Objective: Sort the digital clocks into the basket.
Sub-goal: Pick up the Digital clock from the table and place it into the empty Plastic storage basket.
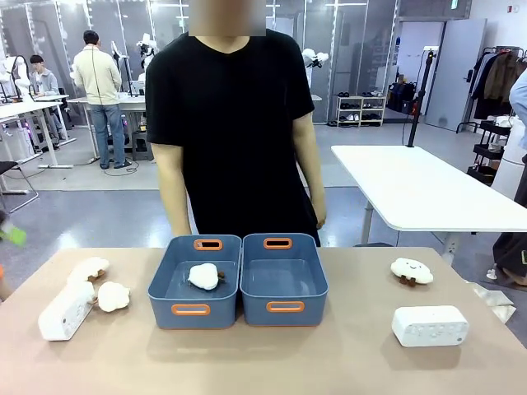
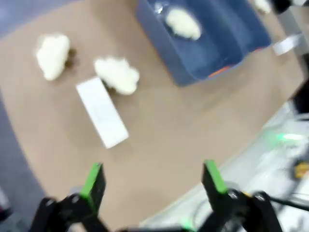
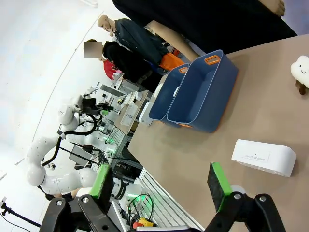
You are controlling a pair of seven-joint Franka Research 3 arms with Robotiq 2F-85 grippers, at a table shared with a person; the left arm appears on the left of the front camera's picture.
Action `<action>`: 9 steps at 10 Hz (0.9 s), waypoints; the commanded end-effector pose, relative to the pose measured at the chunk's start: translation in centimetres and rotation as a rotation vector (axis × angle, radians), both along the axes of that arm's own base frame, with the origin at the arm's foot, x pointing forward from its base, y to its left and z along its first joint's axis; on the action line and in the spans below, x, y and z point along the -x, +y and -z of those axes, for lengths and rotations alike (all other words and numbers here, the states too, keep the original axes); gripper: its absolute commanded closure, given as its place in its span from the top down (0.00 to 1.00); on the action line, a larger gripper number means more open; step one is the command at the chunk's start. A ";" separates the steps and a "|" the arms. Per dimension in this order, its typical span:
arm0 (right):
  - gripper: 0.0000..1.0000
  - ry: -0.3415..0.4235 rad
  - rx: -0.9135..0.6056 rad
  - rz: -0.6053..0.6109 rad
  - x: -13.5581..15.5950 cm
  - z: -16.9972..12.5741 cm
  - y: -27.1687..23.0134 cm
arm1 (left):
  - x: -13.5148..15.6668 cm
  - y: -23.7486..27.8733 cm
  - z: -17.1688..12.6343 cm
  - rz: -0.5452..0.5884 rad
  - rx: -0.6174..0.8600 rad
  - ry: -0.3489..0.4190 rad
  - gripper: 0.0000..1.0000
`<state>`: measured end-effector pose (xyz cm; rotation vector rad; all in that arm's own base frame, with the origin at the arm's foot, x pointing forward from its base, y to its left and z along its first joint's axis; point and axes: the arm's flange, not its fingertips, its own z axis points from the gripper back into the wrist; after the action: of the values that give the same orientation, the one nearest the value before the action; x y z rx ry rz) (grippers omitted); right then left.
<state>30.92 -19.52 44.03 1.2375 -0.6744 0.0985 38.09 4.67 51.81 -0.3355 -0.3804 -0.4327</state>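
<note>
While hovering empty with jaws spread wide on left gripper (image 2: 153, 179) and right gripper (image 3: 161, 181), apparently just starting. Next: descend squarely onto white rounded-rectangular plastic clock (image 1: 66, 311) left of the blue rectangular plastic baskets (image 1: 165, 300), or its twin (image 1: 429, 325) at right; deliver into the empty basket (image 1: 309, 317).

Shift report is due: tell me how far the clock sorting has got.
Done: nothing; neither clock is binned, and the left basket holds just a plush cloud. In hand: nothing; left hand and right hand are open. To do: left clock and right clock lie on the table.
</note>
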 end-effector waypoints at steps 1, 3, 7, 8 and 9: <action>1.00 -0.029 -0.004 -0.003 -0.1 -0.2 -0.1 | -1.1 -1.8 4.4 -0.024 -0.252 0.128 1.00; 1.00 -0.029 -0.004 -0.003 -0.1 -0.2 -0.1 | -1.0 -3.3 7.2 -0.034 -0.331 0.152 1.00; 1.00 -0.029 -0.004 -0.003 -0.1 -0.2 -0.1 | -2.8 -4.2 12.3 -0.189 -0.247 0.164 1.00; 1.00 -0.029 -0.004 -0.003 -0.1 -0.2 -0.1 | -3.1 -4.8 13.3 -0.204 -0.193 0.175 1.00; 1.00 -0.029 -0.004 -0.003 -0.1 -0.2 -0.1 | -3.7 -5.3 14.1 -0.238 -0.186 0.160 1.00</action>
<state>30.89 -19.58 44.04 1.2376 -0.6762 0.0982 41.01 0.26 38.88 -0.1224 -0.1668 -0.2416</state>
